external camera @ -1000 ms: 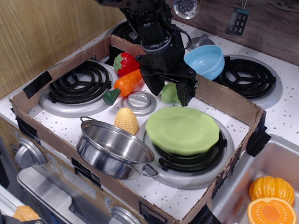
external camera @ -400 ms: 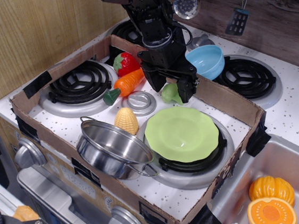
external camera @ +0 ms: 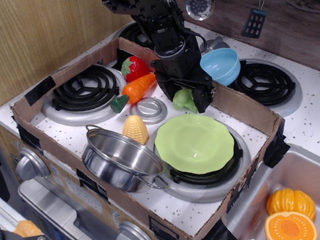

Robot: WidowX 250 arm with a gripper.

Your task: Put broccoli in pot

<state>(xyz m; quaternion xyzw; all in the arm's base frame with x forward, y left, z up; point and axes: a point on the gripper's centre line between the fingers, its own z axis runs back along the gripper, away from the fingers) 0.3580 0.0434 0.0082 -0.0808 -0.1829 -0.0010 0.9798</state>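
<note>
The light-green broccoli lies on the white stove top just behind the lime-green plate. My black gripper is lowered over it, with one finger on each side of the floret head and close against it. The jaws look open around it, and the broccoli rests on the surface. The shiny steel pot with wire loop handles stands empty at the front of the stove, left of the plate and well in front of the gripper.
A lime-green plate covers the front right burner. A corn cob, a carrot, a strawberry and a metal ring lie left of the gripper. A blue bowl sits behind. A cardboard wall rings the stove.
The gripper has barely moved around the broccoli. The broccoli has hardly turned, and its bumpy head still shows.
</note>
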